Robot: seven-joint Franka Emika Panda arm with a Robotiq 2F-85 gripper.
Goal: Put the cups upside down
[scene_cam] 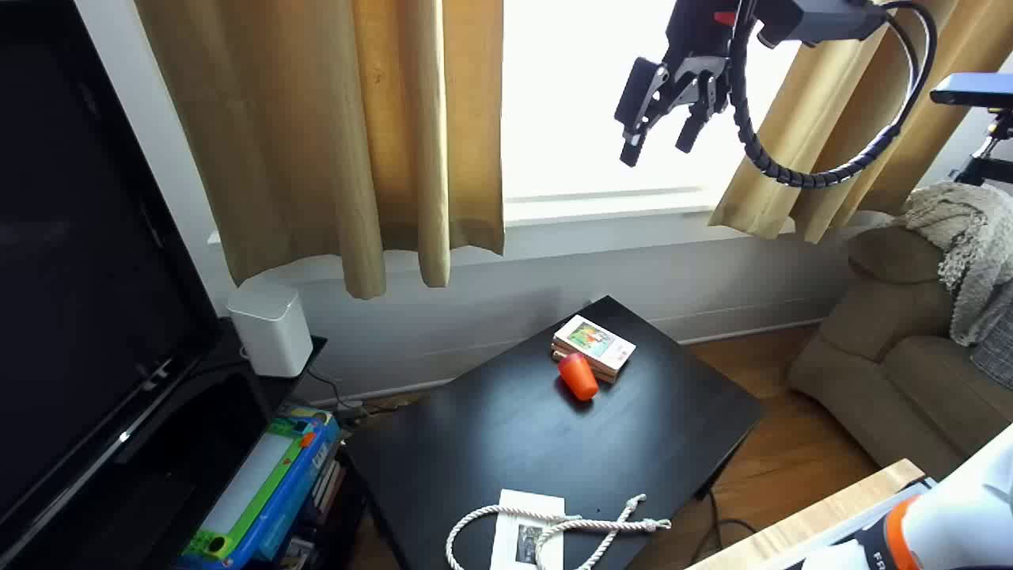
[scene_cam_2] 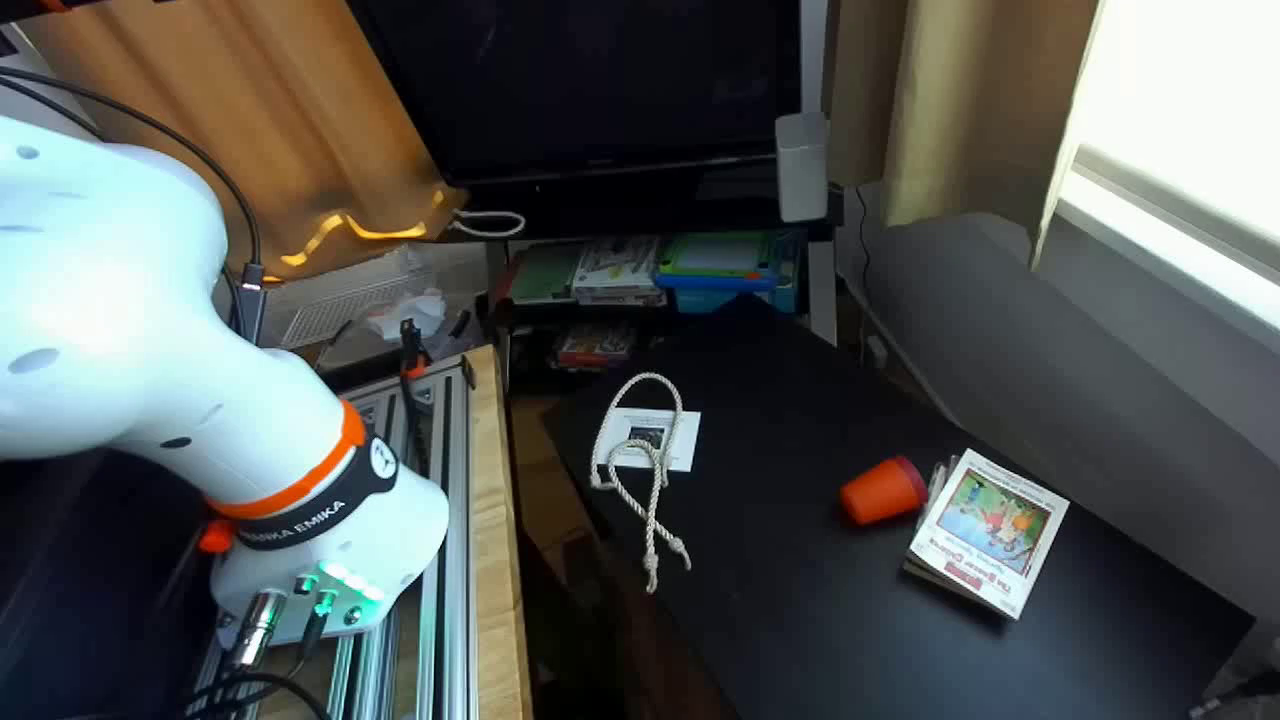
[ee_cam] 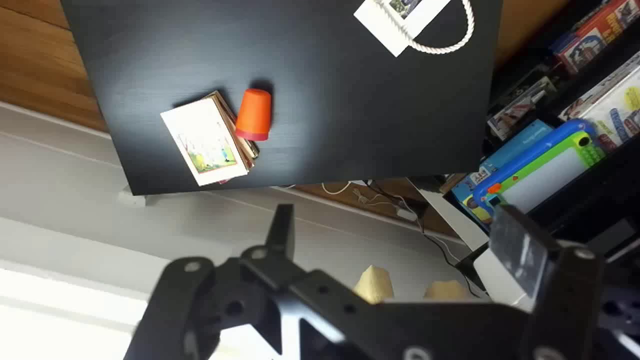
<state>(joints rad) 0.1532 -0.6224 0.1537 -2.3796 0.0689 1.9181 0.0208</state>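
Lettering on the black band (scene_cam_2: 320,513) of my white arm (scene_cam_2: 170,330) is reading "ANKA EMIKA" in an exterior view, its first letters curving out of sight. On the black table (scene_cam: 475,451), a stack of books (scene_cam_2: 990,530) is lying picture upward, its red title standing upside down, too small for me to read surely. Print on the white card (scene_cam: 506,542) under the looped rope (scene_cam: 601,524) is blurring too. The dark shelf (scene_cam_2: 560,314) is holding flat items (scene_cam_2: 617,270) and a green-and-blue drawing board (scene_cam_2: 715,257). In an exterior view the orange-red cup (scene_cam_2: 882,490) is lying on its side on the table, and I cannot see what is inside. Its wider, darker red end is pointing at the books, its narrower end away; whether it is touching them I cannot tell. Its long axis is running nearly level there, and nearly straight up and down in the wrist view, wide end lowermost. My gripper (scene_cam: 658,147) is hanging against the window (scene_cam: 570,103), well apart from the cup, its fingers (ee_cam: 283,232) standing wide apart.
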